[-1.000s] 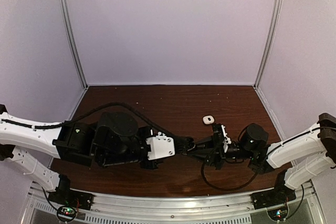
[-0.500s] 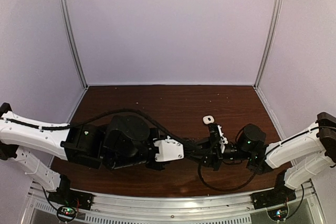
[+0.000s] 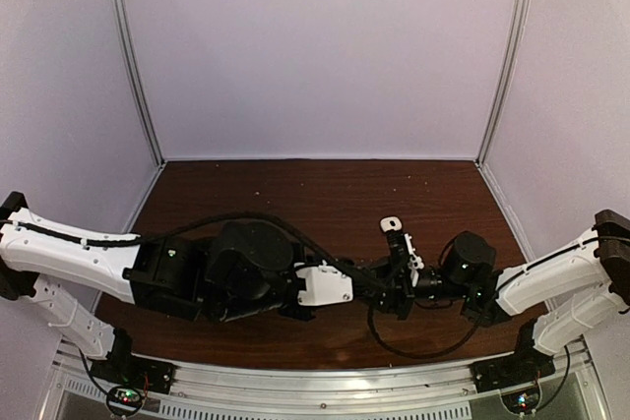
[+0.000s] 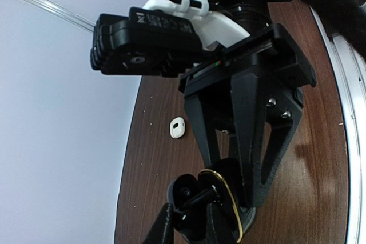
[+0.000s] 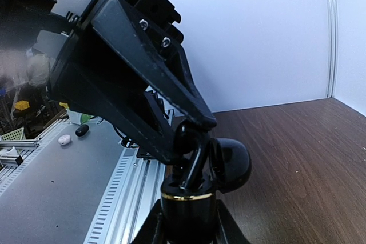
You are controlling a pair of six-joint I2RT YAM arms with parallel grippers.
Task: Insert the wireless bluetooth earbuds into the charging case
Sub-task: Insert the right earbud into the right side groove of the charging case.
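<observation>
Lavender walls (image 3: 325, 46) enclose a dark wood surface (image 3: 325, 184) on three sides. Two arms reach in from the near edge and meet just right of centre, so two end effectors work at one spot.

One black charging case (image 5: 186, 207) is in play. It is a rounded, glossy body with a thin gold ring (image 5: 186, 196) around its mouth, and its domed lid (image 5: 230, 164) is swung open to one side. The right end effector (image 5: 186, 224) is clenched on the case body from below and holds it upright above the surface.

The left end effector (image 5: 194, 134) comes in from above. Its fingers are pinched almost together on a slim dark piece that looks like one black earbud (image 5: 194, 164). This piece slants down into the open mouth of the case, but the views do not show how far it is seated.

One white pebble-shaped piece (image 3: 391, 224) lies alone on the surface, just behind the two end effectors and apart from them. It has a dark slot in its middle and is too small to tell whether it is an earbud or a case.

Beyond the metal rail, on a grey bench, lie two bean-like bits, one white bit (image 5: 64, 139) and one black bit (image 5: 82, 131). They are close together and too small to identify.
</observation>
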